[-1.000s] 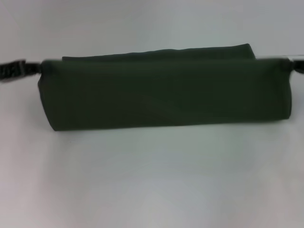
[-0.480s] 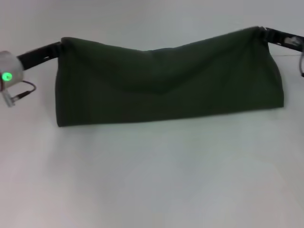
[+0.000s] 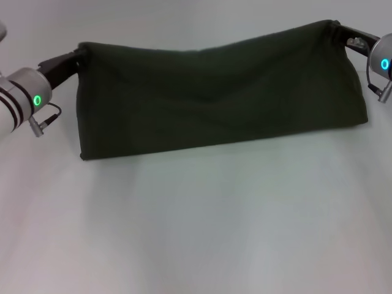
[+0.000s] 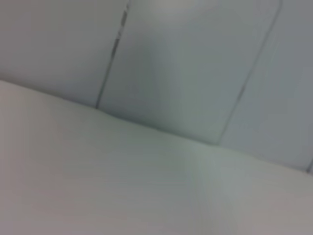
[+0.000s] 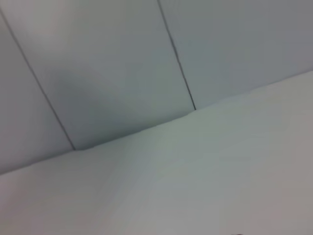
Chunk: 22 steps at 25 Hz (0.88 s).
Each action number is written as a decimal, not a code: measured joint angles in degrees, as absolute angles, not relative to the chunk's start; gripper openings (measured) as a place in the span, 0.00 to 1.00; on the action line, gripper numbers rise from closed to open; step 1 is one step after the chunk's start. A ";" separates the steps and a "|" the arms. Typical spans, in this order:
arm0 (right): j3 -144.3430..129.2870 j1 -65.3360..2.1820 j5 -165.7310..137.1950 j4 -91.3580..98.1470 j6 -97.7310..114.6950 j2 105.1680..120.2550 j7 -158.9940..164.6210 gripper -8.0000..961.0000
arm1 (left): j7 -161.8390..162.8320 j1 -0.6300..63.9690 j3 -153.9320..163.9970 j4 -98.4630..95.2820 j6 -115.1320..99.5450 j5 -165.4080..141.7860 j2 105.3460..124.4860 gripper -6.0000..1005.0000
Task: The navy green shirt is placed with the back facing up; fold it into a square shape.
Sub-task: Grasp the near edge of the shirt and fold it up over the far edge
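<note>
Nearest the robot lies bare white tabletop (image 3: 202, 233), and beyond it the fold line of the navy green shirt (image 3: 214, 104) rests on that surface as a long, slightly slanted lower edge. Above that edge the shirt rises as a doubled panel, plain side showing, hung between the two arms. A second ago the cloth formed a taut, level band well above the table; half a second ago its top edge had moved back and begun to sag in the middle. Now the top edge stands no higher but farther back, dipping at the centre, with the right corner higher than the left. The left gripper (image 3: 78, 56) grips the shirt's upper left corner, clenched on the fabric, its arm with a green ring light having come into the frame beside the shirt's left edge. The right gripper (image 3: 335, 29) pinches the upper right corner in the same way, its wrist light just beyond the shirt's right edge. Both wrist views show only the table and the panelled wall behind, so neither adds anything about the grip. Judging from this, the arms are carrying the held edge back, away from the resting fold, to lay it down, a lengthwise fold in progress; the shirt is a long band rather than a square, so cross folds appear to remain.
</note>
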<state>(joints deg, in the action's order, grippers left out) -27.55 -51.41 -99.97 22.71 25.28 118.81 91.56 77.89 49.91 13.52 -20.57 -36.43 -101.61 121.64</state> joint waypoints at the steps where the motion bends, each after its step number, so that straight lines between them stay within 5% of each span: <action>1: -27.54 -51.33 -99.35 22.69 25.26 118.80 91.38 0.09 | 77.40 49.69 13.52 -20.50 -36.39 -100.30 121.64 0.06; 22: -28.40 -53.15 -89.52 20.58 21.77 119.39 80.93 0.16 | 53.19 51.27 13.18 -14.04 -35.17 -77.62 123.96 0.07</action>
